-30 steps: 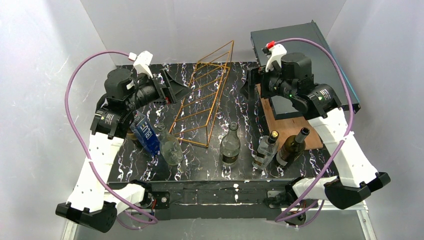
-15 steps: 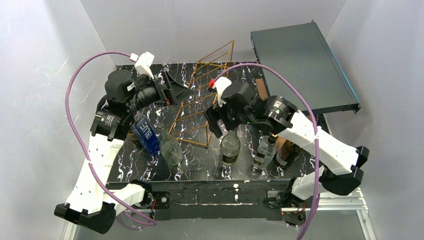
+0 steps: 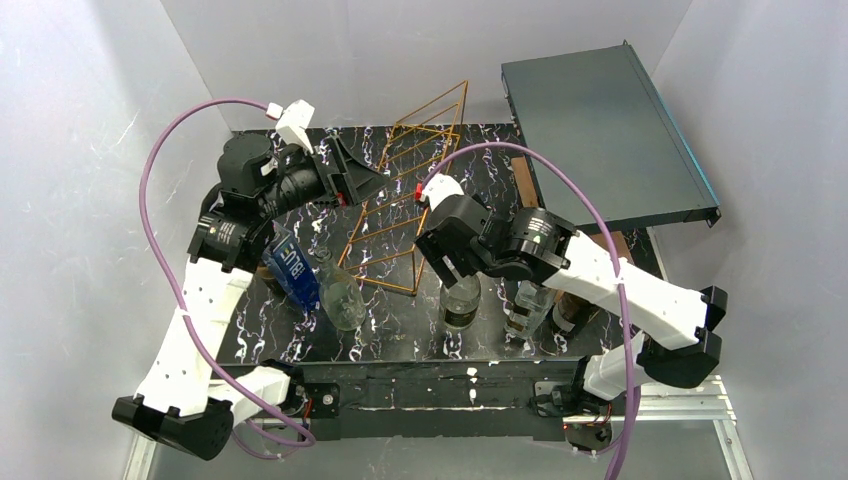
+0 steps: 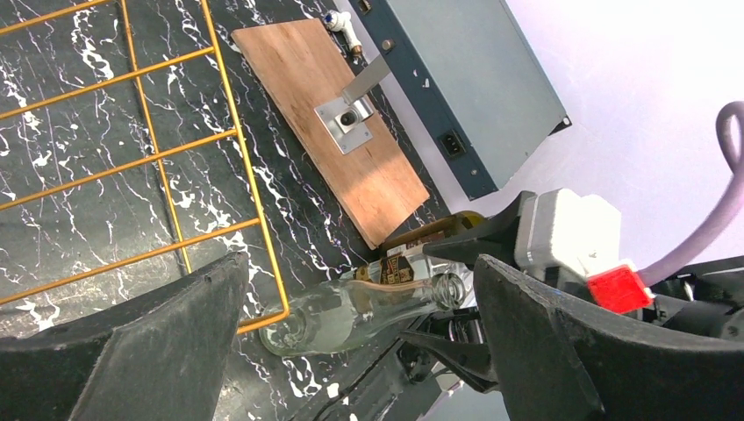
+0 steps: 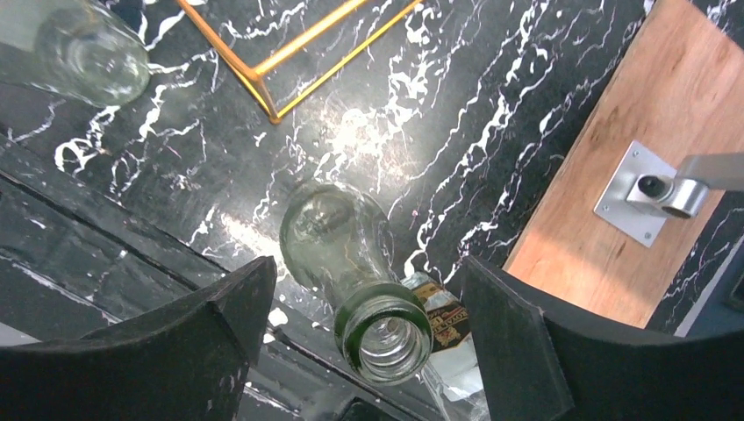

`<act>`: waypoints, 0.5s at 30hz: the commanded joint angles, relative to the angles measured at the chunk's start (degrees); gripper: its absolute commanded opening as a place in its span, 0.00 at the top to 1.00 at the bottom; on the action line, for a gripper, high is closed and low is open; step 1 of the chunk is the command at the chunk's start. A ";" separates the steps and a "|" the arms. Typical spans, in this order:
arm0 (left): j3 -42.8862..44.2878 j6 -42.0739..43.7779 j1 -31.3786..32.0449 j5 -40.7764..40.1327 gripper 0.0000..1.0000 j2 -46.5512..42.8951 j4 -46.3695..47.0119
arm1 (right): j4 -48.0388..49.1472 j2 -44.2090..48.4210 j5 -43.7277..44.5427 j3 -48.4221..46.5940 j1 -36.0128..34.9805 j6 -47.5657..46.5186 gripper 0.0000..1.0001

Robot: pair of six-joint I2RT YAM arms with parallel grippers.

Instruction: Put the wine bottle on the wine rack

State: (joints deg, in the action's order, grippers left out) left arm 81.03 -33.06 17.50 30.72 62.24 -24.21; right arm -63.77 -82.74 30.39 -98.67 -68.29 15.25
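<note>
Right wrist view: hovers over upright wine bottle (image 5: 333, 232), right end effector (image 5: 367, 281) spread, gripping nothing. Finds wine rack (image 3: 403, 205) bare; needs grasp, lift, placement. Holds left end effector (image 4: 360, 263) apart too.

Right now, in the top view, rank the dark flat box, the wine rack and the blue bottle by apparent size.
Largest: dark flat box
Then: wine rack, by outline
Smallest: blue bottle

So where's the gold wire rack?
In the top view, the wine rack lies mid-table, just right of the left gripper, its near end beside a clear bottle.
</note>
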 commanded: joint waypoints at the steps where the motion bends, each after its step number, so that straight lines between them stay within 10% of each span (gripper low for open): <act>1: 0.46 0.36 0.32 1.36 0.01 0.30 1.00 | 1.02 2.67 0.79 2.52 -0.35 1.81 0.17; 15: 0.83 0.63 0.43 1.24 0.01 0.22 0.92 | 5.51 5.79 -0.37 9.15 -0.44 3.45 0.33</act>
State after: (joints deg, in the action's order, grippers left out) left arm 81.03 -33.04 17.67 30.89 63.29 -23.97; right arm -61.45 -79.35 29.80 -90.83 -68.38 17.23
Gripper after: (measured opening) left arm 0.992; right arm 0.675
